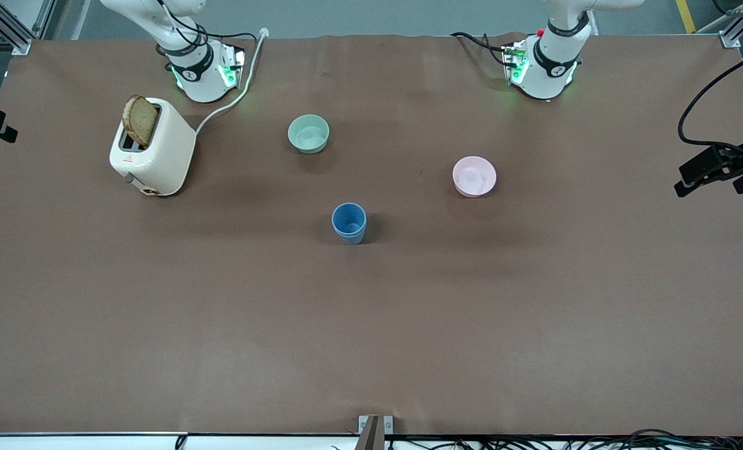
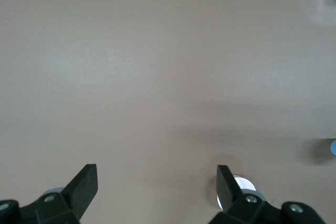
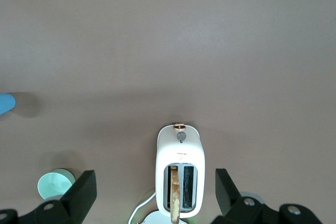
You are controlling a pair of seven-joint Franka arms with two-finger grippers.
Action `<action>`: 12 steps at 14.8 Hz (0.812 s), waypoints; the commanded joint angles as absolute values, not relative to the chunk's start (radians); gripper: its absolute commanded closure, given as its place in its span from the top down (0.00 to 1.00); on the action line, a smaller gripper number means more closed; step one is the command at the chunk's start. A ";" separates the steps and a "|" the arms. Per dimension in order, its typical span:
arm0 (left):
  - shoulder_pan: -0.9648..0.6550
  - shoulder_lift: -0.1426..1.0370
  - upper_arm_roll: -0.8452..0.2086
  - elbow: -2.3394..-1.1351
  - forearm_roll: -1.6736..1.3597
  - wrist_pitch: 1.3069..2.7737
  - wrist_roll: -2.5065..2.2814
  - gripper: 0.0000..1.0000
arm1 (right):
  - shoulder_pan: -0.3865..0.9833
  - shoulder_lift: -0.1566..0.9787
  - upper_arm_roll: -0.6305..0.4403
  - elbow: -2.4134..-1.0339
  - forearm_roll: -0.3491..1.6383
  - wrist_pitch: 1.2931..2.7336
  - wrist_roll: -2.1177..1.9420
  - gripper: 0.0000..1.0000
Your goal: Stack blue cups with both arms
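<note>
1. The blue cups [image 1: 349,222] stand upright near the middle of the table, and they look like 1 cup, because one sits inside the other; a double rim shows at the side. Nothing else is in them.
2. The green bowl [image 1: 309,133] stands farther from the front camera than the cups, toward the right arm's end. It looks empty.
3. The pink bowl [image 1: 474,176] stands toward the left arm's end, well apart from the cups. It also looks empty.
4. The white toaster [image 1: 153,147] stands at the right arm's end, near that arm's base. 1 slice of brown bread [image 1: 140,120] sticks up from 1 of its 2 slots; the other slot is empty. Its white cord [image 1: 234,94] runs toward the right arm's base.
5. The left gripper [image 2: 157,182] hangs high over the table near the pink bowl, with fingers spread wide and nothing between them.
6. The right gripper [image 3: 156,184] hangs high over the toaster, also spread wide and empty.
7. The table [image 1: 371,325] has a plain brown cover with soft creases. Black cables lie along the edge nearest the front camera, and metal frame posts stand at the corners by the arm bases.
</note>
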State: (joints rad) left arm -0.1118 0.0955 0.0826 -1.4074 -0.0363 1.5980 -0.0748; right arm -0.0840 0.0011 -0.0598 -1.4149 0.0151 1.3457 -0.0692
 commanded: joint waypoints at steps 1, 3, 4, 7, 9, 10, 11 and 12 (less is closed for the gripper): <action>-0.086 0.064 0.046 -1.434 -0.026 1.595 -0.057 1.00 | -0.095 -0.009 -0.052 -1.424 0.002 1.350 -0.081 1.00; -0.035 0.064 -0.014 -1.436 -0.026 1.595 -0.058 1.00 | -0.095 -0.009 -0.054 -1.424 0.006 1.361 -0.083 1.00; -0.040 0.064 -0.014 -1.436 -0.023 1.595 -0.058 1.00 | -0.095 -0.009 -0.054 -1.424 0.006 1.362 -0.083 1.00; -0.034 0.064 -0.015 -1.436 -0.018 1.594 -0.061 1.00 | -0.094 -0.009 -0.054 -1.424 0.008 1.362 -0.083 1.00; -0.029 0.066 -0.012 -1.434 -0.015 1.563 -0.061 1.00 | -0.092 -0.009 -0.054 -1.424 0.009 1.362 -0.083 1.00; -0.026 0.064 -0.012 -1.434 -0.015 1.557 -0.061 1.00 | -0.092 -0.009 -0.054 -1.424 0.009 1.362 -0.083 1.00; -0.028 0.064 -0.012 -1.433 -0.015 1.551 -0.061 1.00 | -0.092 -0.009 -0.054 -1.424 0.009 1.362 -0.083 1.00; -0.028 0.064 -0.014 -1.433 -0.015 1.549 -0.061 1.00 | -0.091 -0.009 -0.054 -1.424 0.009 1.362 -0.083 1.00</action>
State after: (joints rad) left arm -0.0389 0.0929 0.0000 -1.4125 -0.0331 1.5633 -0.0748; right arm -0.0846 0.0011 -0.0605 -1.4149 0.0151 1.3574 -0.0705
